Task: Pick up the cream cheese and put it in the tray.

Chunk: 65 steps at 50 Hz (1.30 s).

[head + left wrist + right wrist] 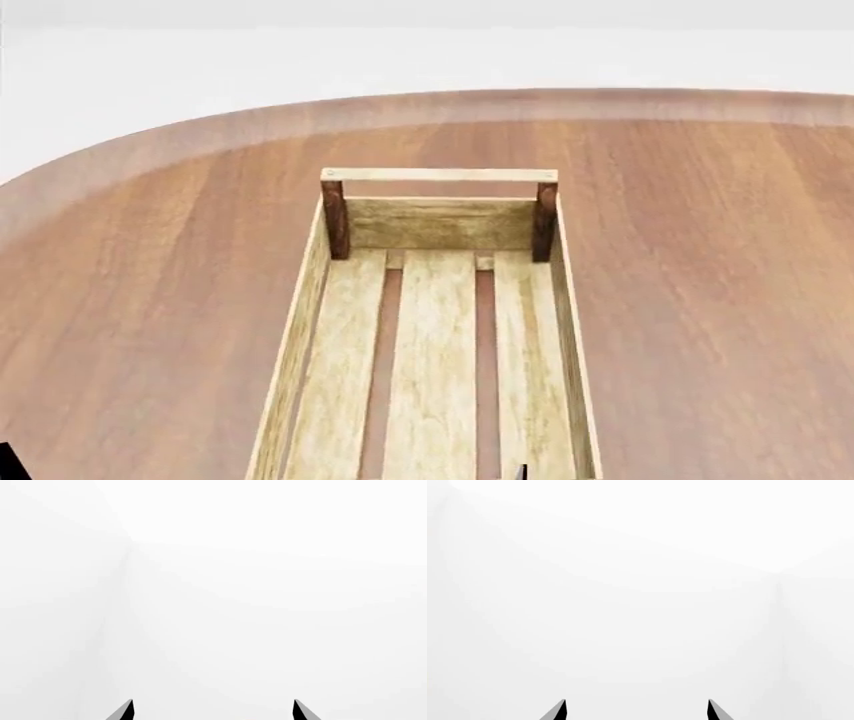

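Note:
The tray (pixel 304 330) is a long light-wood crate with a slatted bottom and dark brown corner posts; it lies in the middle of the head view, running from the near edge toward the far side, and nothing shows in it. The cream cheese is out of view. My left gripper (pixel 213 711) is open, its two fingertips wide apart, facing only blank white wall. My right gripper (pixel 636 711) is also open and empty, facing white wall. Small dark bits show at the bottom edge of the head view; I cannot tell what they are.
The tray rests on a round brown wooden table (pixel 694 280), whose curved far edge meets a white floor and wall. Bare tabletop lies to both sides of the tray.

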Tool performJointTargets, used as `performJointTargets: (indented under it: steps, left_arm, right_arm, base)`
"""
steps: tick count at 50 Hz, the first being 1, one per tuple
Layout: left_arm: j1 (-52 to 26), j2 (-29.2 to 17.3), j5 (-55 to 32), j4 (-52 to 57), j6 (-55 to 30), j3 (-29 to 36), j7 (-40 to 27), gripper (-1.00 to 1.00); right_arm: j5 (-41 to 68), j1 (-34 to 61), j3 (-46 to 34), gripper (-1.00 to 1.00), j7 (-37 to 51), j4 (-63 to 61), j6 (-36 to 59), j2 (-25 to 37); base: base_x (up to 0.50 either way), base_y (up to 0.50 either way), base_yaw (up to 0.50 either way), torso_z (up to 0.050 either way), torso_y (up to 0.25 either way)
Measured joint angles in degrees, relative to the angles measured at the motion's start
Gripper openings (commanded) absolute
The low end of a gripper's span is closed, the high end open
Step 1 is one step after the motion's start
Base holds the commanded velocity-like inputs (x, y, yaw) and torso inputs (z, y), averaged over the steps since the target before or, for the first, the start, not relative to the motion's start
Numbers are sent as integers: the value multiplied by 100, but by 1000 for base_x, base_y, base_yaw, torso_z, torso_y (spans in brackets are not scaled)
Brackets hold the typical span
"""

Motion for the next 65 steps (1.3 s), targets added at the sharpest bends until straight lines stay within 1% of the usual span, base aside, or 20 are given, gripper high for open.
performJointTargets:
  steps: [9, 35, 65]
  left_arm:
    - [-13, -20, -1, -23, 15, 16, -21, 100]
    - [-14, -56, 29, -24, 35, 55, -95, 100]
    - [-56, -99, 20, -65, 28, 92, -177, 100]
  right_arm:
    - [38, 13, -31, 100, 21, -3, 21, 24]
    - [345, 46, -151, 100, -18, -40, 67, 143]
    - [568, 7, -95, 100, 171, -163, 122, 191]
  base:
    - [117, 218, 0, 0, 0]
    - [121, 13, 0, 0, 0]
    - [0, 0, 0, 0, 0]
